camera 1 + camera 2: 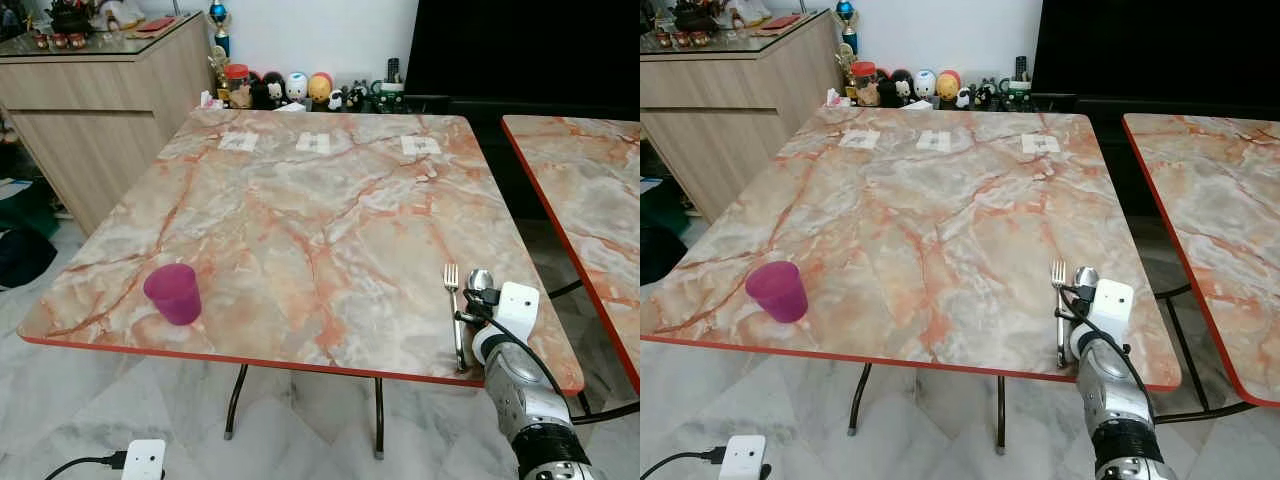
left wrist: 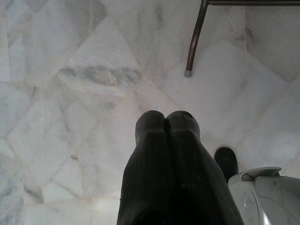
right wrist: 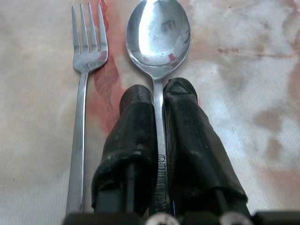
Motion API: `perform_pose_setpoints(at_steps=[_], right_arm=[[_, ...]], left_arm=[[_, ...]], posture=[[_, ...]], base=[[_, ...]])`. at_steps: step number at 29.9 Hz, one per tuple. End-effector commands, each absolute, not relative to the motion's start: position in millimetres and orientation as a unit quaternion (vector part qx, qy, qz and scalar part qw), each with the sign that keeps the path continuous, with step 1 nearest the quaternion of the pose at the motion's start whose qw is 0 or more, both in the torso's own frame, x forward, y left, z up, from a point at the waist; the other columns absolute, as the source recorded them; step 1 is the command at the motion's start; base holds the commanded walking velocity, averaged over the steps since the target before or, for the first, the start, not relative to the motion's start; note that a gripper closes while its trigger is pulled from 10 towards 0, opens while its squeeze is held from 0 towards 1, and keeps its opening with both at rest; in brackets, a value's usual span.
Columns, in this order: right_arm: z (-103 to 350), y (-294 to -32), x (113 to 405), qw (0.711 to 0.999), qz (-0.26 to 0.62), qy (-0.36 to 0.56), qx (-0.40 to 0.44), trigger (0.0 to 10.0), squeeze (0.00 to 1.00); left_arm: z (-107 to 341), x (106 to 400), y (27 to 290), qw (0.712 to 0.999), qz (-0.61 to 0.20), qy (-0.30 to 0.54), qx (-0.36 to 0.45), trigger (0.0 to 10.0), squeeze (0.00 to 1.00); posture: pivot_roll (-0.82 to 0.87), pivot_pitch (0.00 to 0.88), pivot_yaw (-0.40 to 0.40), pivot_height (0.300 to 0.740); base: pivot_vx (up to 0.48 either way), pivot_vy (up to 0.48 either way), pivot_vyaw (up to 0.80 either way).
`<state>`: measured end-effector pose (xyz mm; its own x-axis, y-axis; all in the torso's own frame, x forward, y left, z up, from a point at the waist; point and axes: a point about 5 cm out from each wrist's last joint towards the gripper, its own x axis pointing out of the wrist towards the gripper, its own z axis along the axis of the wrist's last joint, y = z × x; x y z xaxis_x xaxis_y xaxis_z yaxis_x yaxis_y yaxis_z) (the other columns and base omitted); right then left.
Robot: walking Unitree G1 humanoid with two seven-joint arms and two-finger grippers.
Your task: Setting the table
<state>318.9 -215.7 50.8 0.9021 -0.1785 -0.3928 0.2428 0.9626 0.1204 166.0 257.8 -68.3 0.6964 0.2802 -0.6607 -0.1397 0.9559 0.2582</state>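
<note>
A marble-patterned table with a red edge stands before me. On its front right corner a steel fork and a steel spoon lie side by side, the spoon to the fork's right. My right gripper is shut on the spoon's handle, just behind the bowl, low over the tabletop. A purple-pink cup stands upright near the front left edge. My left gripper hangs shut over the white marble floor.
A second marble table stands close on the right. Three white cards lie along the far edge. Behind are figurines, a wooden cabinet and a dark screen. A white camera is mounted on my left gripper.
</note>
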Motion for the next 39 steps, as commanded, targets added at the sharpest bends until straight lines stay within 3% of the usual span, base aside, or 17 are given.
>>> perform_pose_setpoints(at_steps=[1,8,9,10,21,35,39], right_arm=[[43.2,-211.9,316.1,0.968,-0.102,0.216,0.081,0.0,0.0],[56.2,-220.7,317.8,0.974,-0.142,0.156,0.082,0.0,0.0],[63.7,-221.7,319.0,0.98,-0.14,0.126,0.059,3.6,0.0],[69.0,-219.7,319.9,0.986,-0.126,0.106,0.038,10.0,0.0],[97.3,-220.1,307.6,0.995,-0.097,-0.011,-0.026,10.0,0.0],[110.1,-194.3,308.6,0.996,-0.074,-0.045,0.027,10.0,0.0],[107.6,-189.1,305.7,0.995,-0.075,-0.045,0.043,10.0,0.0]], left_arm=[[-70.4,163.5,256.4,0.913,0.115,0.38,0.091,10.0,0.0],[-70.9,163.6,255.1,0.913,0.114,0.381,0.091,10.0,0.0],[-70.9,163.6,254.9,0.913,0.114,0.381,0.091,10.0,0.0],[-70.9,163.8,254.7,0.913,0.114,0.381,0.091,10.0,0.0],[-71.4,163.4,254.4,0.91,0.109,0.385,0.105,10.0,0.0],[-71.7,167.3,250.1,0.909,0.104,0.388,0.11,10.0,0.0],[-72.1,167.3,249.2,0.908,0.104,0.39,0.11,10.0,0.0]], posture=[[0.03,0.0,0.011,0.74],[0.03,0.0,0.007,0.74],[0.03,0.0,0.007,0.74],[0.03,0.0,0.006,0.74],[0.01,0.0,0.008,0.74],[0.0,0.0,0.006,0.74],[-0.01,0.0,0.003,0.74]], base=[[0.0,0.0,0.0],[0.0,0.0,0.0],[0.0,0.0,0.0],[0.0,0.0,0.0],[0.0,0.0,0.0],[0.0,-0.397,0.0],[0.0,-0.412,-0.71]])
